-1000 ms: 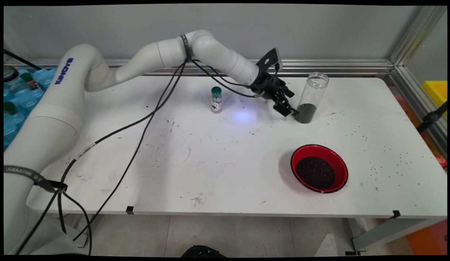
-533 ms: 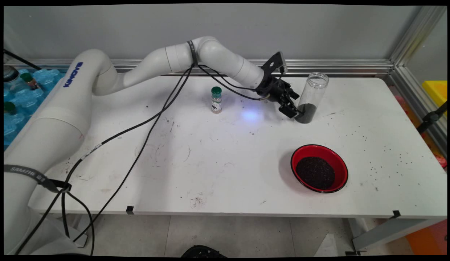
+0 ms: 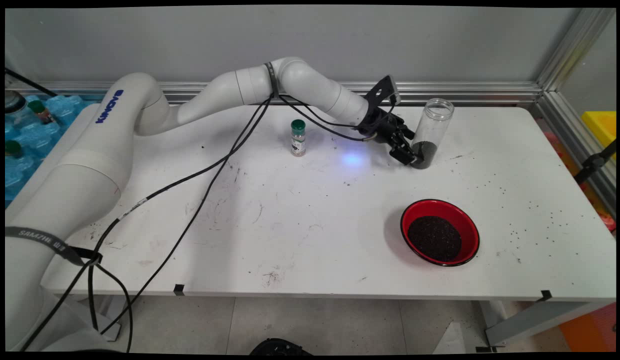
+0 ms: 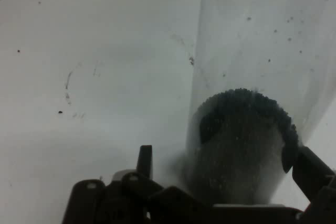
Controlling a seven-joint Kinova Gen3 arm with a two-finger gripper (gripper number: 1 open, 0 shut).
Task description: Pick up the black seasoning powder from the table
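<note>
A white tabletop [image 3: 300,220], scuffed and marked, with small dark grains scattered toward its right end, stands before a plain grey wall [image 3: 190,40] edged by an aluminium rail. To the left, beyond the tabletop, lie blue packs of bottles [image 3: 25,135].

A tall clear plastic jar with no lid [image 3: 430,134] stands right of the tabletop's centre, leaning slightly, its bottom part filled with dark granules. A small spice bottle with a green cap [image 3: 298,138] stands upright well to its left. Nearer the front, a red bowl holding dark granules [image 3: 439,232] sits apart from both.

The black two-finger gripper [image 3: 409,155] reaches in from the left, low at the jar's base. In the hand view the jar [image 4: 252,129] fills the space between the jaws, which are spread wide on either side of its lower part, one finger [image 4: 144,161] to its left and one [image 4: 312,174] to its right. They are not gripping the jar.
</note>
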